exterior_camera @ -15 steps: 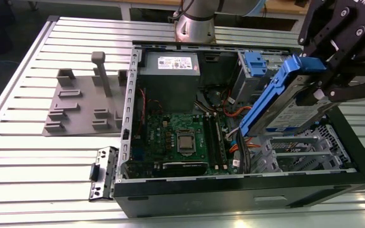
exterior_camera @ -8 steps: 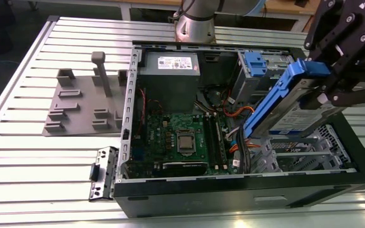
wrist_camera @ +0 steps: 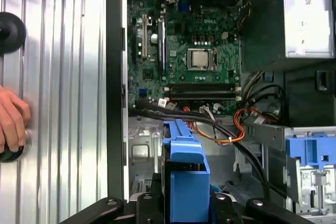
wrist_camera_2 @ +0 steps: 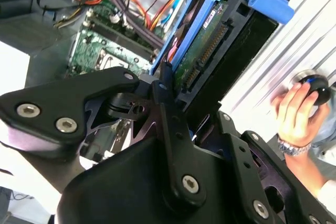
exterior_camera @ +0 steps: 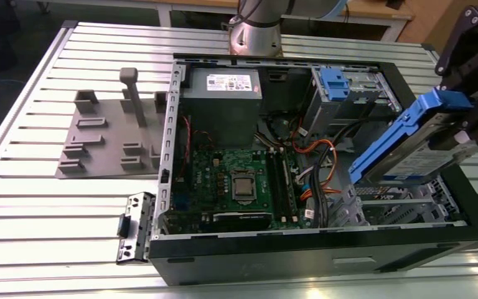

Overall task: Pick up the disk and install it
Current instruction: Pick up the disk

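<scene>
The disk [exterior_camera: 409, 152], a grey hard drive in a bright blue carrier frame, hangs tilted above the open computer case [exterior_camera: 322, 255], over the side at the exterior view's right. My gripper [exterior_camera: 465, 121] is shut on its upper end. In the second wrist view the black fingers [wrist_camera_2: 164, 90] clamp the disk [wrist_camera_2: 220, 45], whose connector edge and circuit board show. In the first wrist view the blue carrier of the disk [wrist_camera: 186, 174] sticks out from the gripper [wrist_camera: 185, 199] over the case interior.
Inside the case are a green motherboard [exterior_camera: 243, 184], a grey power supply box [exterior_camera: 222, 84], loose cables [exterior_camera: 318, 168] and a drive bay with a blue tab [exterior_camera: 335, 81]. A grey fixture [exterior_camera: 110, 134] and a metal bracket [exterior_camera: 135, 227] lie on the slatted table. A person's hand [wrist_camera_2: 296, 111] rests on a black knob.
</scene>
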Robot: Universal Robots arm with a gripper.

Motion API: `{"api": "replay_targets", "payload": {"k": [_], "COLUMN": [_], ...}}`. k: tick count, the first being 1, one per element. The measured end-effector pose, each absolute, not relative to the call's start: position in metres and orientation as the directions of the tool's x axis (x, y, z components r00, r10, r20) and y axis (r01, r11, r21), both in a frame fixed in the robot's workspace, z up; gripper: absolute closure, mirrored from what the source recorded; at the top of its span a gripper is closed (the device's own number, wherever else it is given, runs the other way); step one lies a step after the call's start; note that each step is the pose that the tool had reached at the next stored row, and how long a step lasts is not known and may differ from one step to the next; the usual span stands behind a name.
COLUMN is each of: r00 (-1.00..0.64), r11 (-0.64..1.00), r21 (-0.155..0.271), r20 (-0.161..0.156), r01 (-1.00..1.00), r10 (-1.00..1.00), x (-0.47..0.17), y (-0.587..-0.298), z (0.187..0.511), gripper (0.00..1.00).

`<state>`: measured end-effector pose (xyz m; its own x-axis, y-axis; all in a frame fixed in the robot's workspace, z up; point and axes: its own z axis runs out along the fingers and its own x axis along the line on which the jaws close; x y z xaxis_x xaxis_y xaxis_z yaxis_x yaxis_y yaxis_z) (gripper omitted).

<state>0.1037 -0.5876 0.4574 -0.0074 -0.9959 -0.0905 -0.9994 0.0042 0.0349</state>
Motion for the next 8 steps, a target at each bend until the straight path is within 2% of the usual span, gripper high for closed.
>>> {"api": "replay_targets", "payload": {"k": [8], "r00": [-0.008], "r11": [0.004], "r21": [0.036], "r20": [-0.09], "r01": [-0.999], "r10": [-0.996], "x": [0.123], "y": [-0.589], "z": [0.445], "gripper": [0.64]}}
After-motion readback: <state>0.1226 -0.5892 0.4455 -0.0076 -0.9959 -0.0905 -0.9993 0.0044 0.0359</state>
